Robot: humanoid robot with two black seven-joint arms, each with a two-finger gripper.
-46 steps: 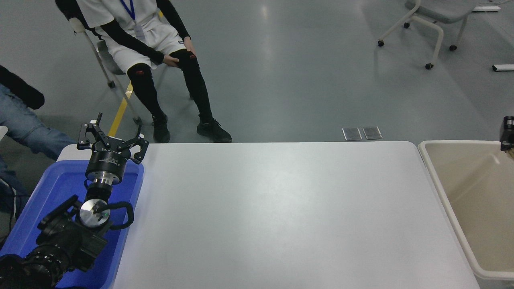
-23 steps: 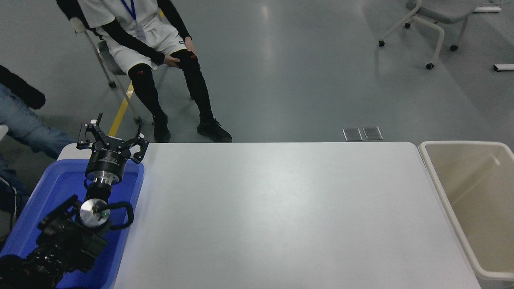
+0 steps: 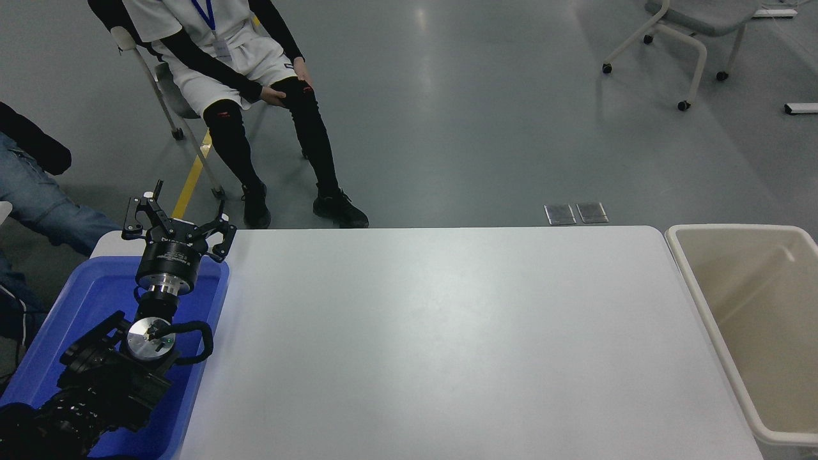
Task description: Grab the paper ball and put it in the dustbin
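Observation:
The beige dustbin (image 3: pixel 687 262) stands at the table's right end, its inside walls bare where I can see them. No paper ball is in view. My left gripper (image 3: pixel 180 214) is open and empty, parked above the far end of the blue tray at the lower left. My right arm and gripper are out of view.
A blue shallow tray (image 3: pixel 77 306) lies on the table's left end under my left arm. The white table (image 3: pixel 447 338) spans the middle. A person sits on a chair (image 3: pixel 243 70) beyond the far edge; another person's arm and leg (image 3: pixel 38 191) show at the left. A wheeled chair (image 3: pixel 684 38) stands far right.
My right gripper, seen one second ago at the right edge above the dustbin, has left the view. The left arm has not moved.

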